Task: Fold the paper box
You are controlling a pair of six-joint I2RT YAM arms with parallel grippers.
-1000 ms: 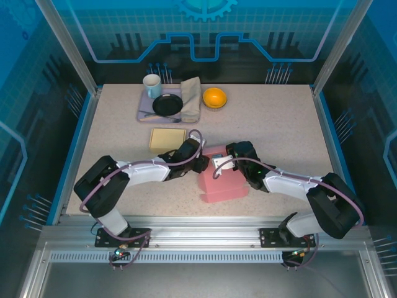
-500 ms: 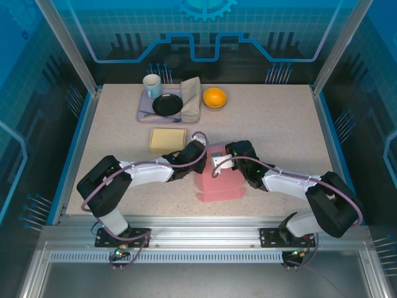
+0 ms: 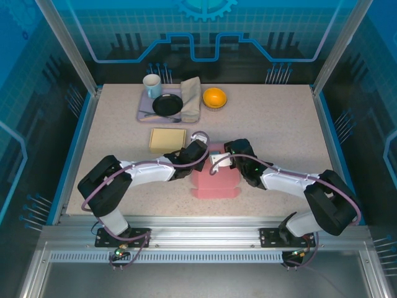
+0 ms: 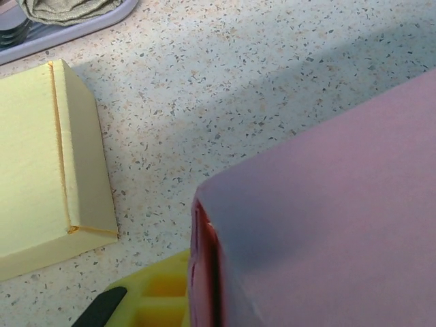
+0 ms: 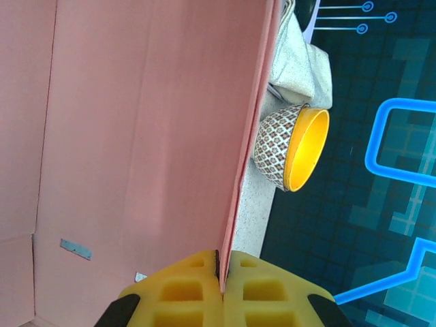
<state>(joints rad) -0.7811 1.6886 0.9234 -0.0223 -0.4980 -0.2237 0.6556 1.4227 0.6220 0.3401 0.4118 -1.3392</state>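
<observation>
At mid-bench [image 3: 279, 130], the right fingers [image 5: 184, 289] clamp a panel edge of the pink paper box [image 3: 214, 186]; left fingers [image 4: 160, 300] sit just beside it, grip undeterminable.

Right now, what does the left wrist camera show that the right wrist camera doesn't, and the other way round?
Left wrist: a flat yellow box lying on the table next to the pink one. Right wrist: an orange bowl with a patterned outside, and the right gripper shut on the edge of a pink panel. Both: the pink paper box, very close up.
</observation>
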